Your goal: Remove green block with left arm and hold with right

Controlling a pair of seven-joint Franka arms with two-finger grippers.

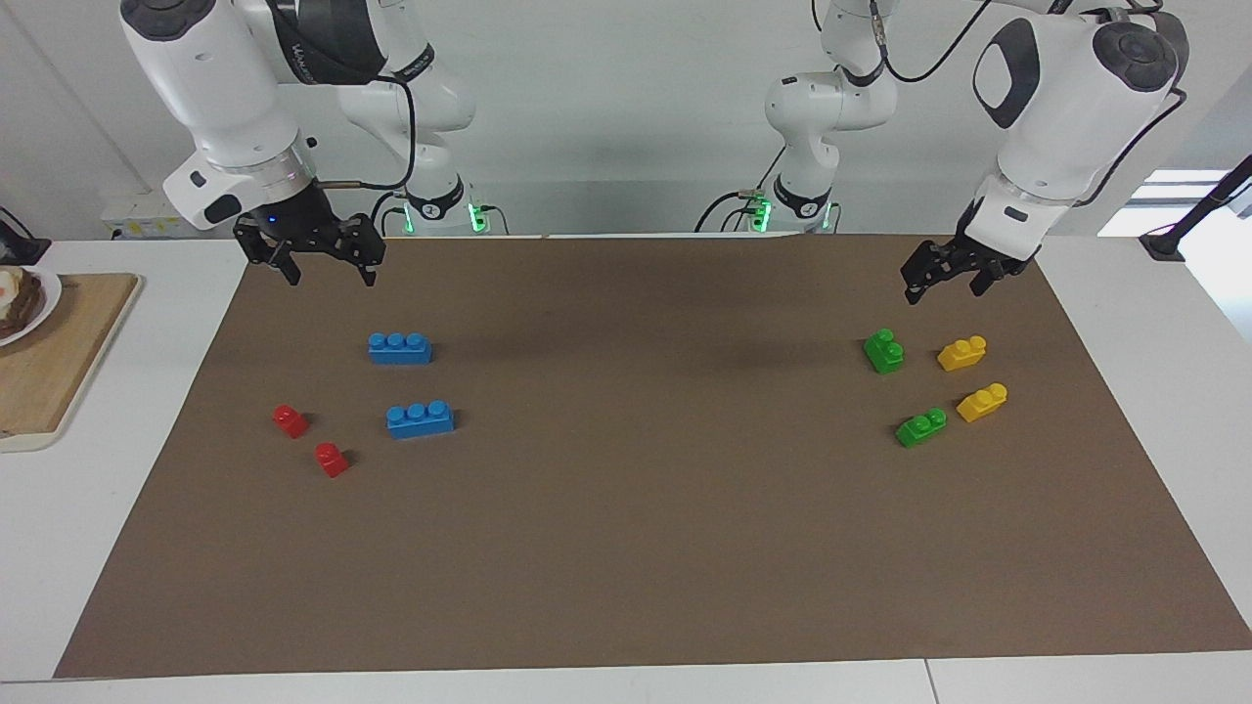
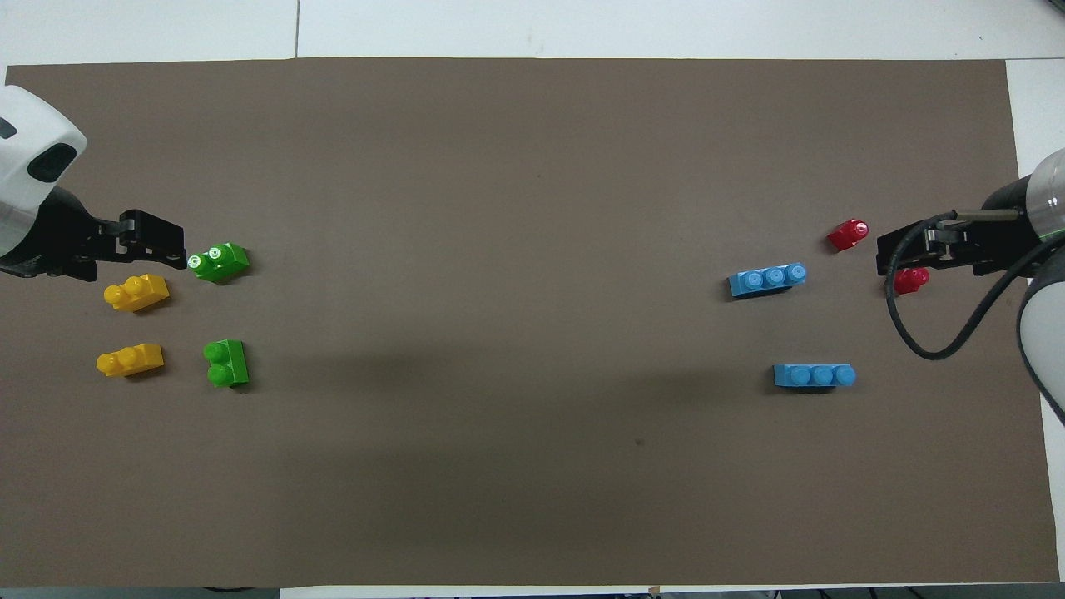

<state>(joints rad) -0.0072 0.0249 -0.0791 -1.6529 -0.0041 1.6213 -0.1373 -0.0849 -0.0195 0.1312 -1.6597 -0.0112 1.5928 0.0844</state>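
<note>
The green block (image 1: 883, 351) sits on the brown mat (image 1: 646, 548) that covers the desk (image 1: 1154, 323), at the left arm's end. It is the farther from the robots of the two green bricks, and a yellow brick (image 1: 961, 353) lies just beside it. The other green brick (image 1: 920, 427) and a second yellow brick (image 1: 982, 402) lie a little nearer to the robots.

The left end effector (image 1: 941, 277) hangs in the air over the mat's edge, above and nearer the robots' side than the green block, and is not touching it. Its fingers stand apart and hold nothing. In the overhead view its tip (image 2: 154, 247) seems almost to meet the block (image 2: 219, 261), but the facing view shows it is raised well clear.

The right end effector (image 1: 326, 264) waits over the other end of the mat, also spread apart and empty, above the stretch of mat near the two blue bricks (image 1: 400, 347) and the red bricks (image 1: 290, 420).

The step in hand looks like the approach: nothing has been grasped and the block lies untouched. The next move likely calls for the left arm to come out over the block and descend, turning its wrist so the fingers straddle the brick's sides (the block lies at a slant on the mat, so alignment matters). The neighbouring yellow brick leaves little room on that side, so a finger could nudge it. Only after the lift would the right arm have anything to take hold of.
</note>
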